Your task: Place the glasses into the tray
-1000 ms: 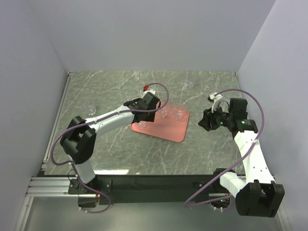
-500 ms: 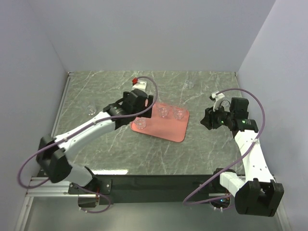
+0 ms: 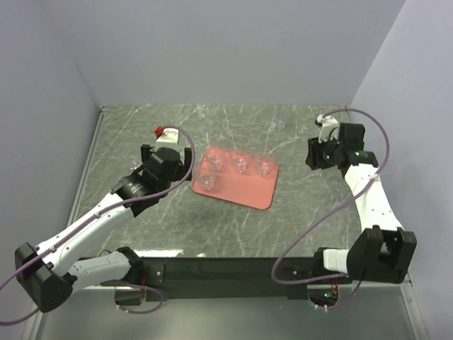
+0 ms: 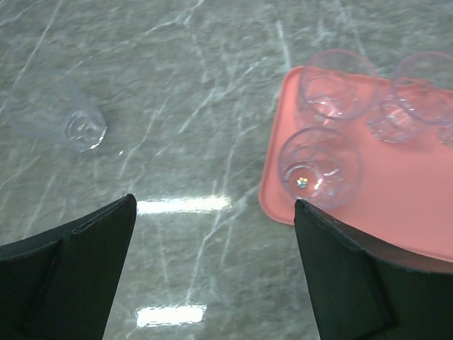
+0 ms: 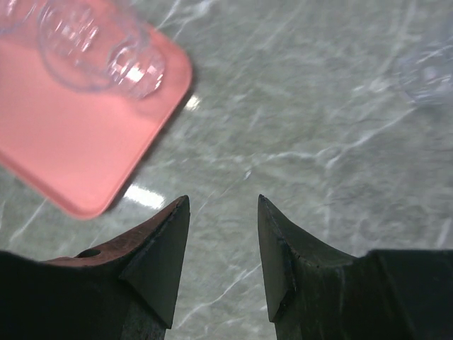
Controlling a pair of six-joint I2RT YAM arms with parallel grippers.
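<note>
Salmon-pink, the tray (image 3: 249,193) lies flat on the grey marbled worktop (image 3: 212,227). Four glasses (image 3: 241,164) stand in it: three in a row along its far side and one at its near left corner, just inside the rim

A fifth glass (image 4: 60,113) sits on bare worktop well left of the tray; the left wrist view does not show whether it stands upright or lies tilted, and I can only faintly make it out in the top view. A sixth glass (image 3: 278,124) stands near the far edge of the worktop, beyond the tray's far right corner and well apart from it; in the right wrist view it is a faint blur at the upper right

The left gripper (image 4: 214,205) hangs above bare worktop just left of the tray, its fingers spread wide with nothing between them. The right gripper (image 5: 223,202) hovers over bare worktop to the right of the tray, its fingers apart by a narrower gap and holding nothing. One corner of the tray, with a glass on it, shows at the upper left of the right wrist view
</note>
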